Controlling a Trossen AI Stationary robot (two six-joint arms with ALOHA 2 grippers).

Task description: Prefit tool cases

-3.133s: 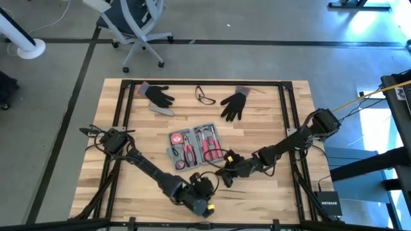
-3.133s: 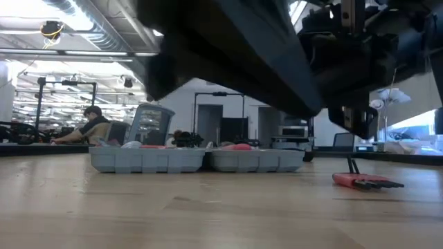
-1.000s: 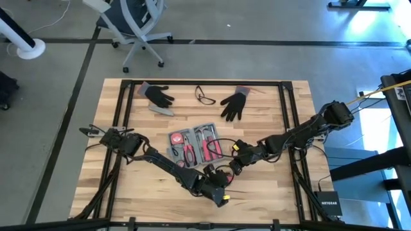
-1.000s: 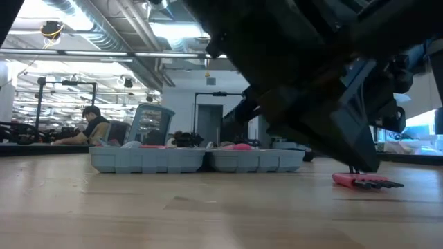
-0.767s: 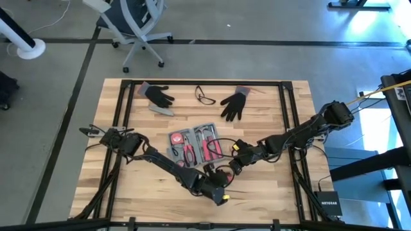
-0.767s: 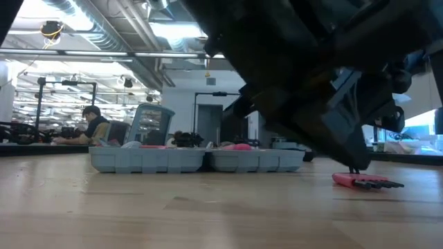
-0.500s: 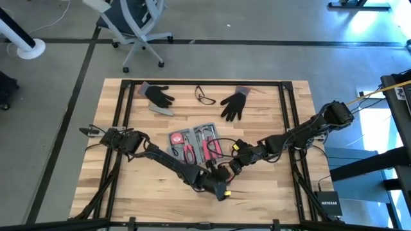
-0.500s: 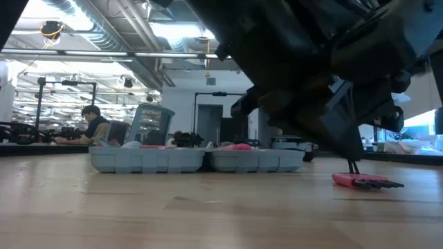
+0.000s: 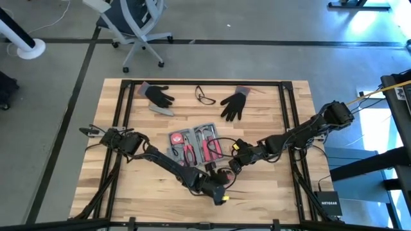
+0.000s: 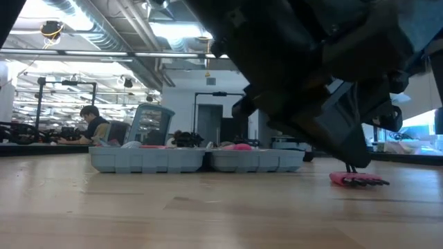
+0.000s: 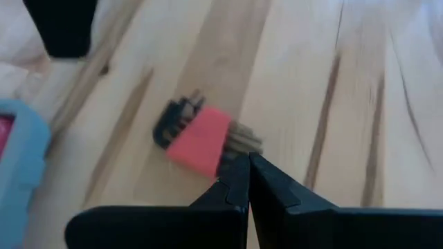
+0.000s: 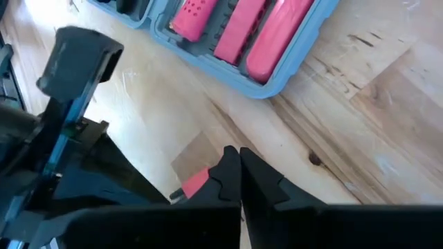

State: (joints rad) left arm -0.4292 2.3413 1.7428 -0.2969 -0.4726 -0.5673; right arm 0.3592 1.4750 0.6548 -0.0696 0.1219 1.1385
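— What's nearest you?

— My left end effector point(image 11: 248, 181), fingers pressed together and holding nothing, tips right at the edge of a red hex key set point(image 11: 201, 138) lying on the tabletop point(image 9: 270, 186) at the front.

— And the other arm?

— My right end effector point(image 12: 239, 171) is just beside it, also closed and empty, low over the wood.

— Where's the tool case?

— The tool case point(image 9: 194, 145) lies open and flat mid-tabletop, just behind both end effectors, red-handled tools in its recesses.

— Farther back?

— Two black gloves point(image 9: 158, 95) with safety glasses point(image 9: 205, 97) between them along the far edge. Beyond the tabletop, a person point(image 10: 90, 123) sits in the room.
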